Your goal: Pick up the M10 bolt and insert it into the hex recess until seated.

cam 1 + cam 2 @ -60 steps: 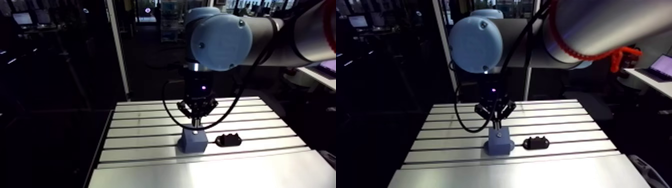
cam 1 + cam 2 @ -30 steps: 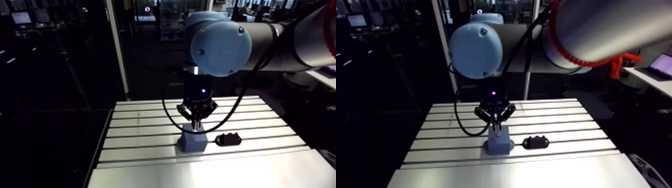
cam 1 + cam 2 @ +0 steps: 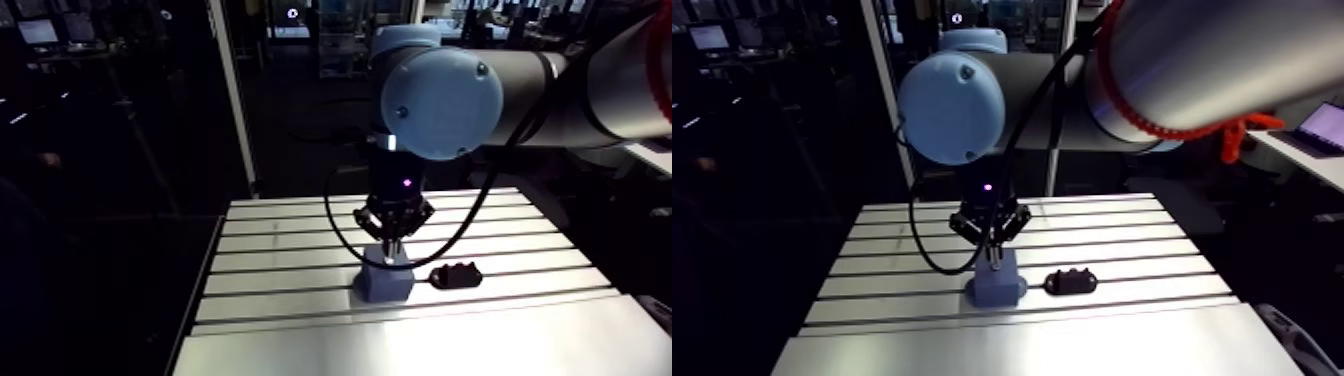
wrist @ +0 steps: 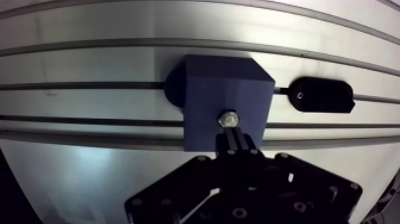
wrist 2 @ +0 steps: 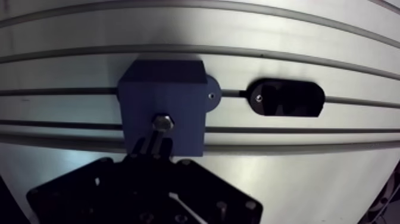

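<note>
While the silvery hex bolt (image 4: 228,118) is clamped by the black gripper (image 4: 231,136) atop the blue block (image 4: 208,89) (insertion step), straight downward pressing is needed.

The tool (image 3: 392,248) hangs over a blue block (image 3: 385,284) — a black part (image 3: 455,274) lies just beside it.

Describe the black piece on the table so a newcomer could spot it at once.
On the slotted aluminium table, find the blue block where the gripper holds the M10 bolt. Beside it, apart, lies a low black oblong part over the same slot; it alone is black, rounded and flat.
</note>
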Motion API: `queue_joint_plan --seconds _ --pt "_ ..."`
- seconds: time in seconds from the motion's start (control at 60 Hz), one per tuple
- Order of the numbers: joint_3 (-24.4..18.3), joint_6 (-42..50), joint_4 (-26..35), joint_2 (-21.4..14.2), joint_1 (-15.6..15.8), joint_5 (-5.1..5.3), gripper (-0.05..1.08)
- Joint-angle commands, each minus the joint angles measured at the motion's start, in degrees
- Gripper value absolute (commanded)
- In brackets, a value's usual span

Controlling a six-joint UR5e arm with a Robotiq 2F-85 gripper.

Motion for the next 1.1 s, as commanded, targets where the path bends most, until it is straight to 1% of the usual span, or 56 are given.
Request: queue_joint_plan --seconds 0.017,0.183,0.9,1.1 --pt "0.1 -0.4 -0.2 0.2 0.0 0.34 1.08" --pt "0.2 -0.5 -0.7 0.3 -0.1 0.60 1.08" --pt "0.8 -1.6 -1.1 0.8 -0.1 0.52 1.08" --pt "1.0 -1.7 -2.1 0.9 -0.2 0.61 1.08"
